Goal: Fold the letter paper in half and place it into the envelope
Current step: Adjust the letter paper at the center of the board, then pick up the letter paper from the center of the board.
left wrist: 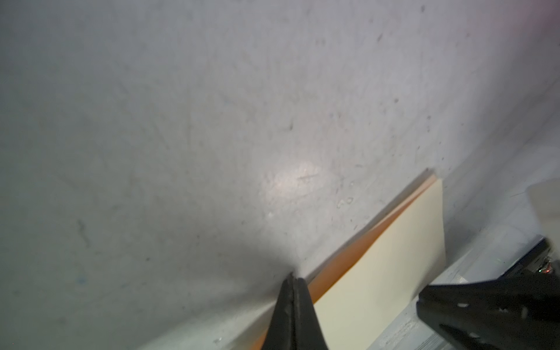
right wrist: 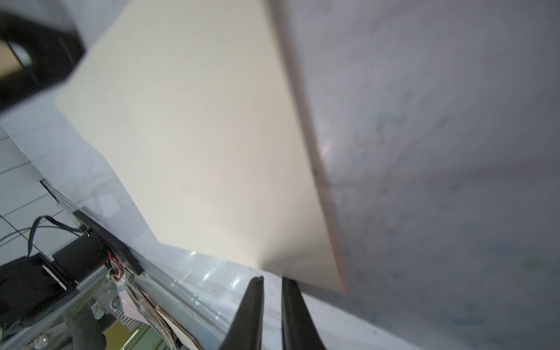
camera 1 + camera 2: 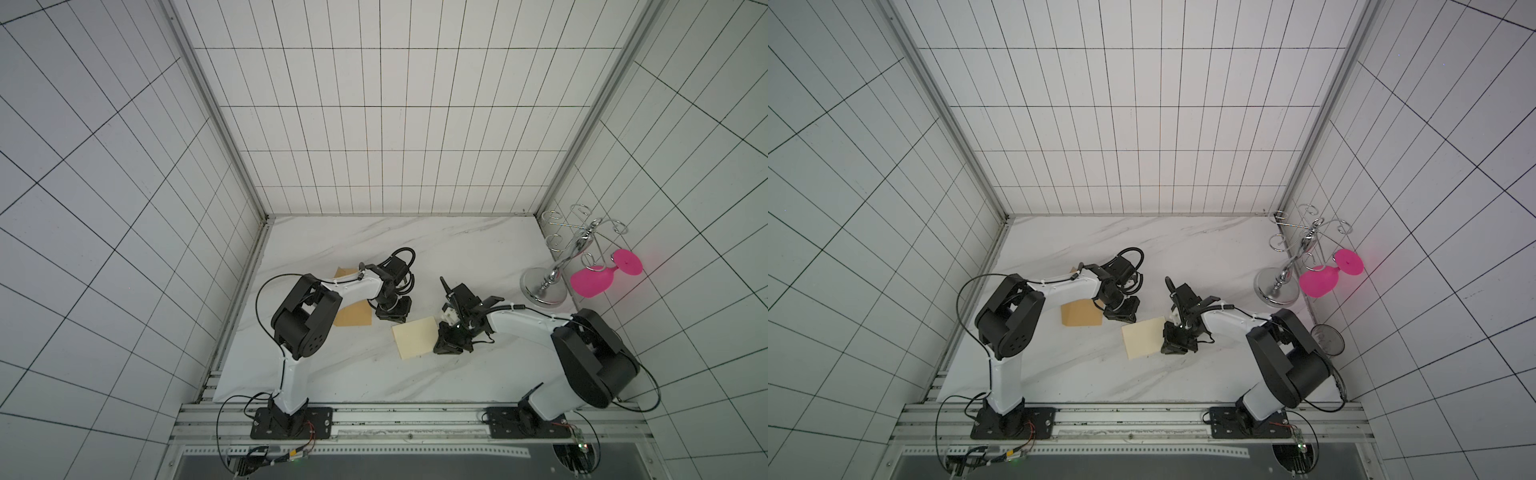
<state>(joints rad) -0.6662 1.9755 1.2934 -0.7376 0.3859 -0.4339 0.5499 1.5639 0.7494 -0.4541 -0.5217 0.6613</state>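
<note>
The envelope [image 3: 353, 315] lies on the left half of the marble bench [image 3: 374, 245], mostly covered by the left arm [image 3: 307, 316]. In both top views only a tan patch near the arm and a small corner beyond it show, and its flap cannot be made out. Just right of it the left claw [image 3: 392, 316] points down at the bench, between envelope and letter paper. The left wrist view shows its fingers [image 1: 283, 315] pressed together with nothing seen between them, tips beside the paper's edge.

The letter paper [image 3: 415, 337] lies near the middle of the bench, apart from the envelope and doubled over. In the left wrist view its two layers gape slightly along one edge, orange-shaded inside. Its right edge is hidden beneath the right claw [image 3: 445, 347]. In the blurred right wrist view that claw's fingers [image 2: 250, 312] stand a narrow slit apart, with bench showing through and one tip at the paper's edge; whether it touches is unclear.

At the far right stands a chrome rack [image 3: 544, 286] with a pink glass [image 3: 591, 281] beside it.
</note>
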